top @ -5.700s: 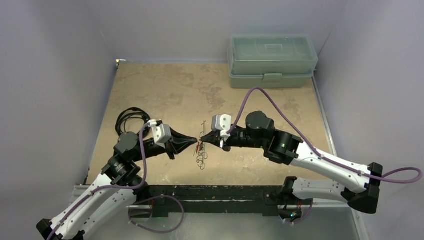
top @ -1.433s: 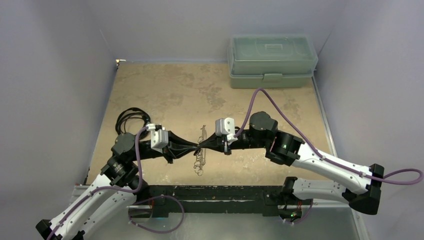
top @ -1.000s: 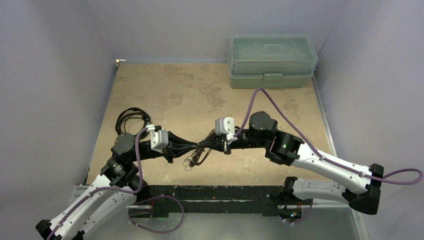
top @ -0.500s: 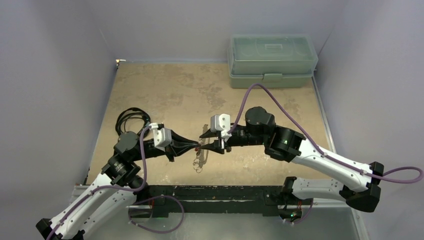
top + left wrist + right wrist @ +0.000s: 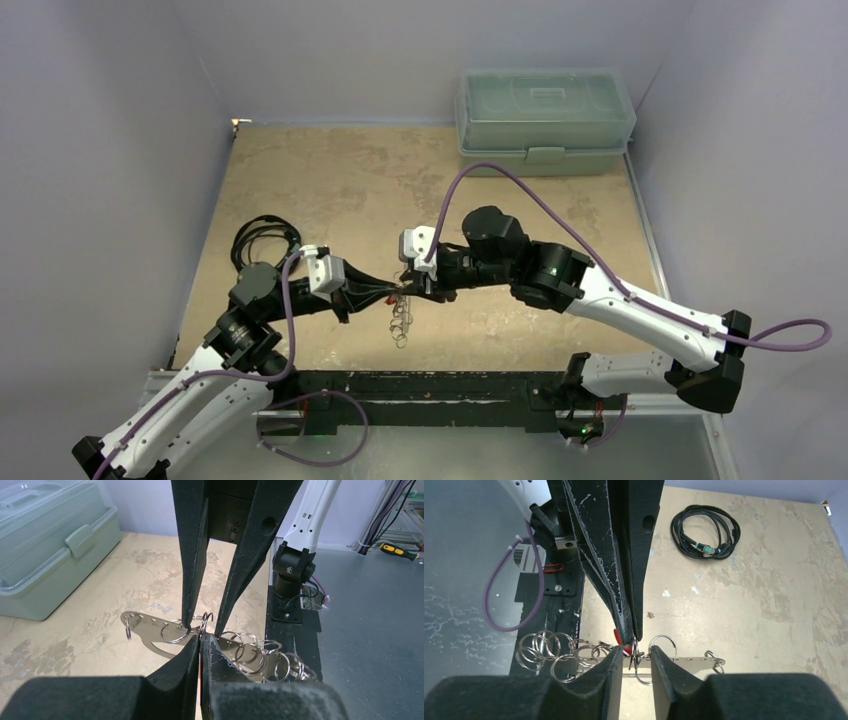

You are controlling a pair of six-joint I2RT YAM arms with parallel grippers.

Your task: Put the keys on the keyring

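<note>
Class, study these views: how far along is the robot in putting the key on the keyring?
Done: the left claw is shut, apparently pinching a ring, with the red-headed key at the keyring. In hand: the right claw stands open astride part of it. To do: threading cannot be confirmed, so that and letting go seem to remain.

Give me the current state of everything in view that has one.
left hand, shut on the keyring.
right hand, open, straddling a ring.
keyring, held off the table, rings dangling.
key, red head at left hand's tip; threading unclear.
box, lid closed.
cable, coiled on the table.
</note>
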